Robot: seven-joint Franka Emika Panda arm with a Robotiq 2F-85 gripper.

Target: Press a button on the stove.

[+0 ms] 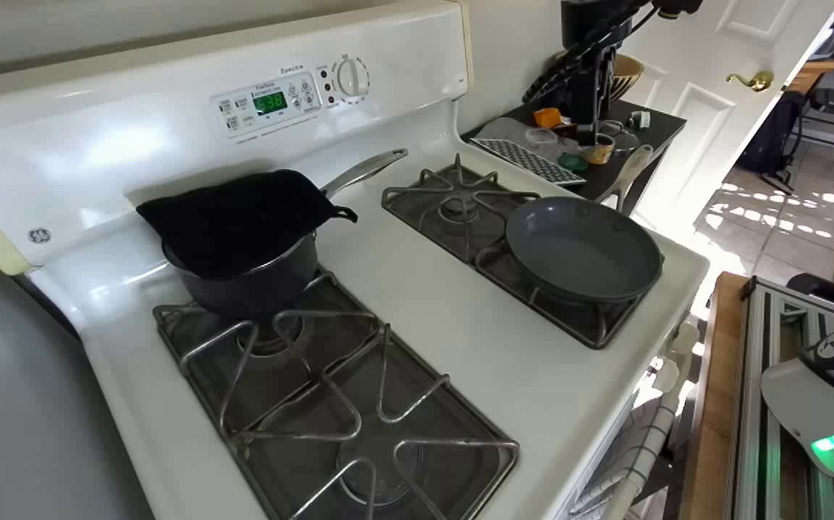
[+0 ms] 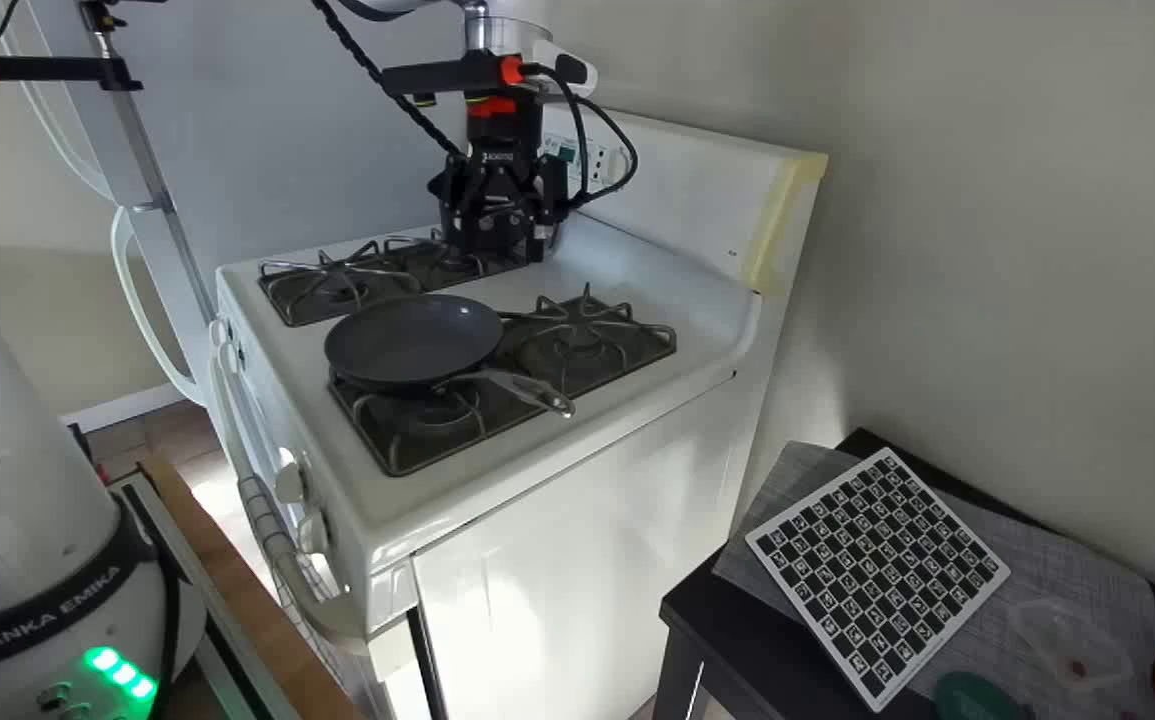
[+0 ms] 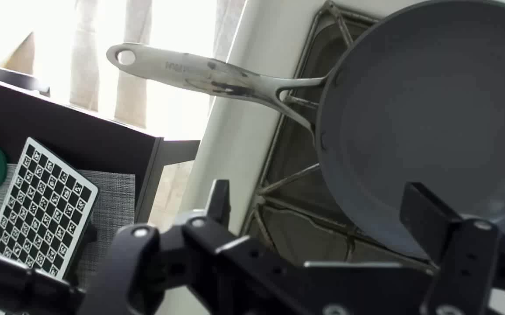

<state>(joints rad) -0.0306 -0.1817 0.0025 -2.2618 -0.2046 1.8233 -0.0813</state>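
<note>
Base (image 2: 17, 480): white housing, black collar (image 2: 67, 600) lettered FRANKA EMIKA, green indicator lights (image 2: 120, 673). Pincer (image 3: 320, 199): black, jointed links (image 3: 243, 253), silver screw heads (image 3: 140, 232). Wrist (image 2: 504, 126): black cables (image 2: 580, 125), orange-red band (image 2: 492, 106).

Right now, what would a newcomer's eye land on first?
Likely the large white stove, filling most of an exterior view, its green display lit on the back panel. Next, the dark skillet on it, partly behind the open black gripper in the wrist view. Then the checkered board over the side table.
</note>
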